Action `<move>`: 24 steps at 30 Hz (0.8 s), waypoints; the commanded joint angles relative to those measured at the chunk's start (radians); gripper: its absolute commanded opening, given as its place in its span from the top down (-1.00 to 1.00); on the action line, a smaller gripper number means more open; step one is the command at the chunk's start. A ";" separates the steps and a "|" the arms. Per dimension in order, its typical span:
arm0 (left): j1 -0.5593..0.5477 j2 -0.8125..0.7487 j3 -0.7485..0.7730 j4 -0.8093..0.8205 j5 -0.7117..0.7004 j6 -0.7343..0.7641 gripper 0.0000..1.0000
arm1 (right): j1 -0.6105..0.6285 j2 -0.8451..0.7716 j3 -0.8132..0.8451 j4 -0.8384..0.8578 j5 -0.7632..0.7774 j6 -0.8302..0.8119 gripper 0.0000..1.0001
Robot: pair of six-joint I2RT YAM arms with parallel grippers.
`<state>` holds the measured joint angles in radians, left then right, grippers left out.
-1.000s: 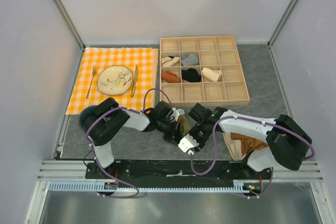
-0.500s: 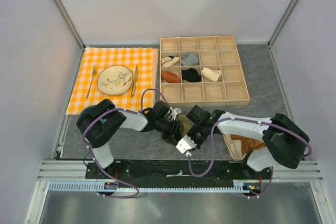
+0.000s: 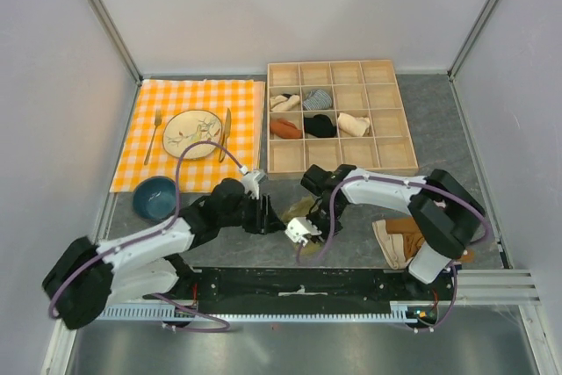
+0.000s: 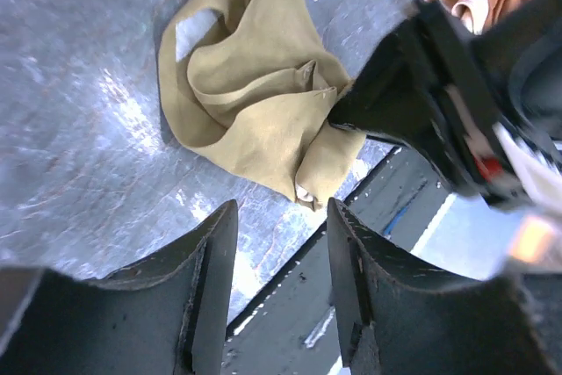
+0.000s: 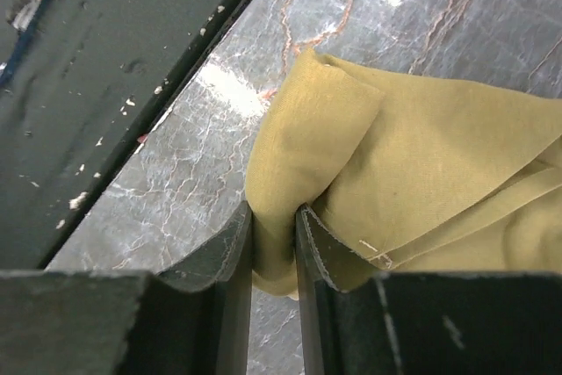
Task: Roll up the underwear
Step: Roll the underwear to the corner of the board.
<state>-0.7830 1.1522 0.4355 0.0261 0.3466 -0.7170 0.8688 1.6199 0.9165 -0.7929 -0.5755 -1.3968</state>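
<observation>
From above, the underwear (image 3: 297, 209) lies crumpled on the grey worktop (image 3: 439, 129) near its front edge, right between your two claws. The left claw (image 3: 269, 215) sits just to its left. The right claw (image 3: 312, 219) comes down on its right side. The brown garment (image 3: 408, 239) lies apart by the right arm's base.

In the left wrist view, your left claw (image 4: 279, 217) is released, with its fingers apart and nothing between them. The underwear (image 4: 255, 103) lies just ahead of it, not touching. The right claw (image 4: 344, 111) bites the fabric's near-right edge, and the cloth bunches toward that point.

In the right wrist view, your right claw (image 5: 273, 243) is clenched on a folded corner of the underwear (image 5: 421, 155), close to the dark rail at the worktop's edge. That pinch looks meant to hold or turn over an edge as the start of a roll. The cloth is rumpled rather than flat, so I judge no roll is formed yet.
</observation>
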 commanded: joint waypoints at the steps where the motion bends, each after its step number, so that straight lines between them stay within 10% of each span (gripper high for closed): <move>1: -0.021 -0.282 -0.087 0.015 -0.152 0.207 -0.02 | -0.062 0.159 0.125 -0.270 -0.158 0.024 0.61; 11: -0.123 -0.609 -0.181 0.075 -0.210 0.491 -0.03 | -0.165 0.426 0.355 -0.451 -0.218 0.054 0.60; 24: -0.485 -0.134 0.008 0.104 -0.337 0.740 -0.11 | -0.183 0.498 0.397 -0.466 -0.207 0.107 0.56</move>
<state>-1.2121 0.8944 0.3542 0.0628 0.0750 -0.1177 0.6777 2.0911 1.2987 -1.2816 -0.8249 -1.3048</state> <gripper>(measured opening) 0.548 0.272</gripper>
